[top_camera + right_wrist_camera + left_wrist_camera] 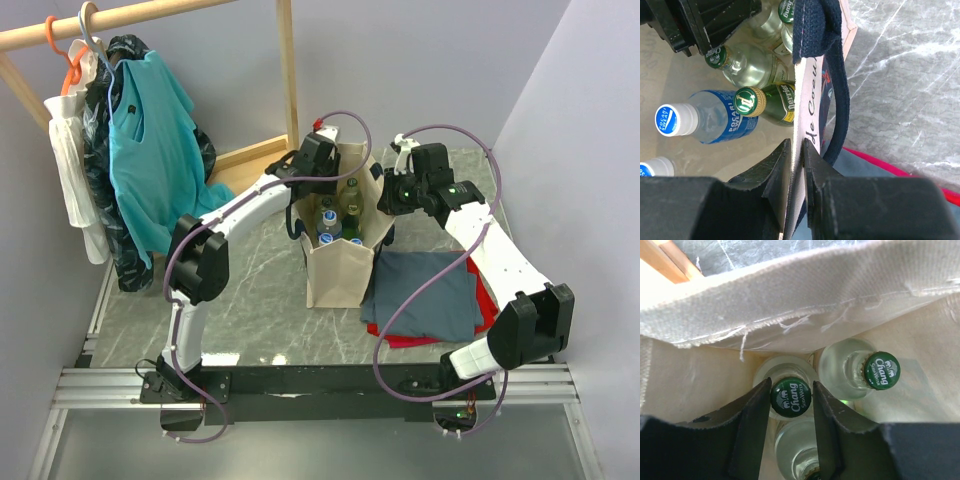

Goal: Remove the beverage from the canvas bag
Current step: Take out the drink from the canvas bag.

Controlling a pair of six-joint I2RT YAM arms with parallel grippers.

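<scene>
Canvas bag (338,275): set on table (250,290). Bottles (328,218) stood upright inside it. Folded cloths (430,295) laid just to its right. Hung garments (145,150) placed behind it, to its left.

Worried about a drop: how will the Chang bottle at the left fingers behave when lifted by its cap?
The Chang bottle looks like clear glass: probably heavy and fragile. Gripped only at its small cap by the left gripper, it may swing or slip. A neighbouring bottle stands close, risking knocks.

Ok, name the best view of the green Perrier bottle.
Right wrist: the Perrier bottle is close, cap and label readable. Top external gives only tiny bottle tops in the canvas bag; left wrist shows Chang bottles only.
</scene>
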